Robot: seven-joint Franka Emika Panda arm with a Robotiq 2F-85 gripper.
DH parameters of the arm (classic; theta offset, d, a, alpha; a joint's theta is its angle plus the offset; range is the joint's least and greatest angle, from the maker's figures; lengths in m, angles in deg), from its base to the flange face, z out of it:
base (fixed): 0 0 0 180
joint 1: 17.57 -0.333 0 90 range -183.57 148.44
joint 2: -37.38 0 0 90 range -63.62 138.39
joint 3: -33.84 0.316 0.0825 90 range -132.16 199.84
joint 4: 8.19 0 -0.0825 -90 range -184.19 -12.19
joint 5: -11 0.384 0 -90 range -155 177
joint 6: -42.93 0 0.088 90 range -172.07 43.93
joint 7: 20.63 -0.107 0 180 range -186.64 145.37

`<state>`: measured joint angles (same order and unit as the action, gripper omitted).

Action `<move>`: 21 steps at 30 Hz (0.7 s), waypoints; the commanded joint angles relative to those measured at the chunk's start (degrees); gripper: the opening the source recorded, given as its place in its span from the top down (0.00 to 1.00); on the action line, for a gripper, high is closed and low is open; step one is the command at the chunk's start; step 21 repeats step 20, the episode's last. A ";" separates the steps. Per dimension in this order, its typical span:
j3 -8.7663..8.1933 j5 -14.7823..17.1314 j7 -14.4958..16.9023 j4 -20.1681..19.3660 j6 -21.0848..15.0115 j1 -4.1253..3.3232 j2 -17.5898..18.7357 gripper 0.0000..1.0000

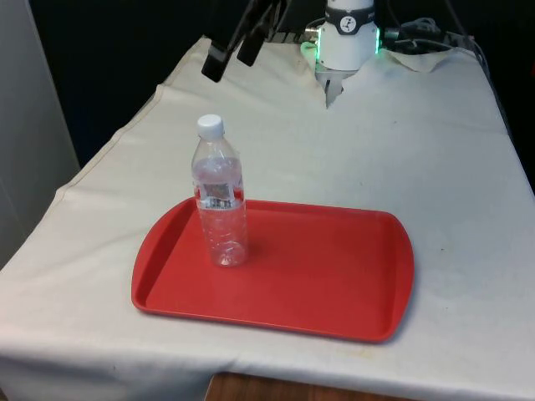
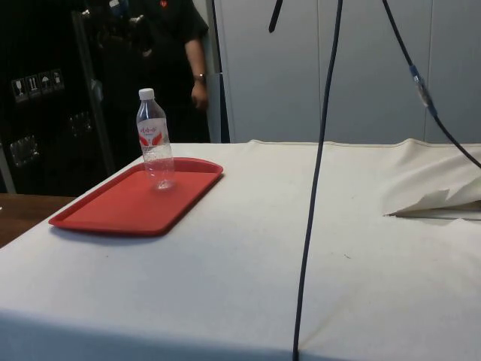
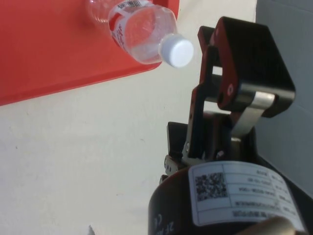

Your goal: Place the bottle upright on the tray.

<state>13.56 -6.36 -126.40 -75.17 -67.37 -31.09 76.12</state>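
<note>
From my remote station, the clear bottle (image 1: pixel 221 196) stands upright, long axis vertical, on the red tray's (image 1: pixel 334 276) end at the front view's left, while my tool (image 1: pixel 236 46), jaws apart and empty, hangs high above it over the desk (image 1: pixel 401 150).

A clear plastic bottle (image 1: pixel 221 207) with a white screw cap and a red-and-white label around its upper body stands upright on a red tray (image 1: pixel 334 276). The bottle looks empty or nearly so, and it sits toward the front view's left part of the tray, its base flat on the tray's floor. The tray is a shallow rectangle with rounded corners and a raised rim, lying flat on the white-clothed worktop (image 1: pixel 418 142)
</note>
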 commanded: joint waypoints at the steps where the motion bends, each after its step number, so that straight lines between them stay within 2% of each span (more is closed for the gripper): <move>1: 0.06 0.00 0.00 -0.11 0.06 0.00 -0.17 0.00; 2: 0.11 -0.11 -0.29 -1.95 -1.20 -0.29 -1.55 0.00; 6: 0.34 -0.23 -0.40 -2.92 -1.32 -0.29 -2.29 0.00; 8: 0.40 -0.17 -0.40 -2.98 -1.26 -0.29 -2.35 0.00; 9: 0.40 -0.06 0.00 -1.26 0.06 0.00 -1.03 0.00; 10: 0.46 -0.06 -0.34 -3.04 -1.20 -0.23 -2.35 0.00; 21: 0.46 -0.34 0.00 -1.66 0.57 0.00 -1.32 0.00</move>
